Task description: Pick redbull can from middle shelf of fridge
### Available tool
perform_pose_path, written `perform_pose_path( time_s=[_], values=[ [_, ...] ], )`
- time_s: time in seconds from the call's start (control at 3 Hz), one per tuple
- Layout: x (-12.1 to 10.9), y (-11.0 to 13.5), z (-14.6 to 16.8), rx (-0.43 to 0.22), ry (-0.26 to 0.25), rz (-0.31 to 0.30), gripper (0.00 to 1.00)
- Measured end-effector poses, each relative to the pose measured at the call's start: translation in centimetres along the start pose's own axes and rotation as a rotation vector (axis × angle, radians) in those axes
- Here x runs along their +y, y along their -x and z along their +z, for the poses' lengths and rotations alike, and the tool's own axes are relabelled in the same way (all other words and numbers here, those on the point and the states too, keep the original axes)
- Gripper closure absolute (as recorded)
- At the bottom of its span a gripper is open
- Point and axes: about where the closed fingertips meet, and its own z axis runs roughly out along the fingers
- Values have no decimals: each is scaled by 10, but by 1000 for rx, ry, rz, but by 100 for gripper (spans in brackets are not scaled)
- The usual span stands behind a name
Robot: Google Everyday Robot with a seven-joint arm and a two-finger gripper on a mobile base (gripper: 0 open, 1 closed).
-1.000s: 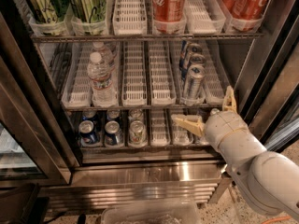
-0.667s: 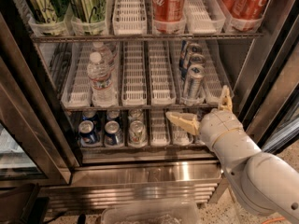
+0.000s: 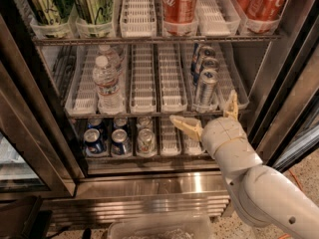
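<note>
- A clear tub [image 3: 159,229] sits lowest and nearest; I can't tell what is in it.
- My hand [image 3: 202,107] has slid left and a little up over the last second. It is now at the front edge of the middle shelf [image 3: 149,114], just below the redbull can [image 3: 205,87]. The fingers are spread wide and hold nothing.
- I judge the approach is nearly lined up, and the hand must go further in before closing.
- That can stands first in its white tray, with two more slim cans behind it.
- The neighbouring slotted trays [image 3: 143,78] are bare. The left one holds water bottles [image 3: 106,81].
- Below are short blue cans [image 3: 94,141]. Above are Coca-Cola cans [image 3: 179,4] and green cans [image 3: 92,1], at the front of the shelf.
</note>
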Motion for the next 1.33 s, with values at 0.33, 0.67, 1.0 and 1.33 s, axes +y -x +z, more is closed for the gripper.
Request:
perform_pose_path(
  time_s=[0.33, 0.67, 1.0, 1.33],
  values=[
    [-2, -2, 11, -24, -43, -26, 5],
    [-5, 1, 19, -46, -79, -33, 12],
    [-12, 4, 23, -62, -118, -40, 17],
    [-22, 4, 27, -64, -160, -49, 22]
  ],
)
